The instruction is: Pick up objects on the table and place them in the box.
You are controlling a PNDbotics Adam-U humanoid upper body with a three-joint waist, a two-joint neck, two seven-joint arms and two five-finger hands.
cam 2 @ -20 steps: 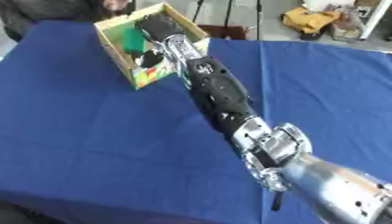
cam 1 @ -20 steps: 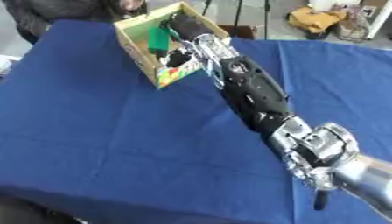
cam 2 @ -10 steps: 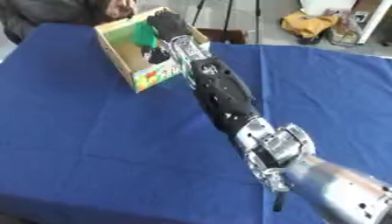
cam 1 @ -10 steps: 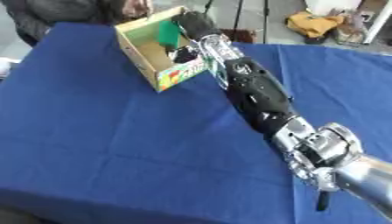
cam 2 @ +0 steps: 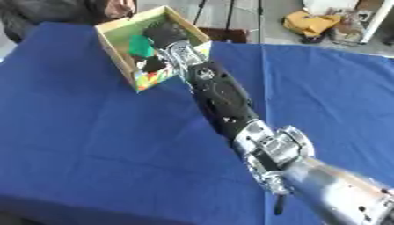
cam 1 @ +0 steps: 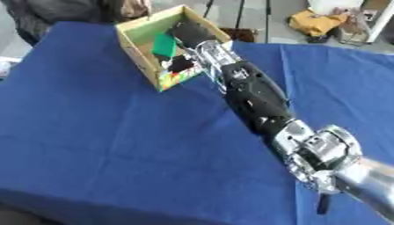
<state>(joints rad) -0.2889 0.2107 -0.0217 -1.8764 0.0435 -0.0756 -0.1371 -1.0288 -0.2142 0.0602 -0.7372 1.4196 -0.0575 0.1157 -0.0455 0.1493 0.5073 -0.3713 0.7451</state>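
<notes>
Nearest to you is the bare blue cloth of the table (cam 1: 92,145), and I see no loose object left on it. From the lower right your right arm (cam 1: 254,94) stretches across the cloth to the box (cam 1: 138,50), which stands at the far left part of the table. The right hand (cam 1: 191,33) is inside the box, over its far side.

I think the danger here is the box itself. The wrist lies just over the near right wall, so if you pull back low or sideways, it can catch the wall and drag or tip the box. It is better to lift first, then withdraw.

I cannot tell how far apart the fingers are, because the hand is only a dark shape in the box. A green thing (cam 1: 163,45) is held in the box between the hand's fingers and thumb, and the dark part nearer, beside the wrist, is the thumb. The left hand is not visible.
</notes>
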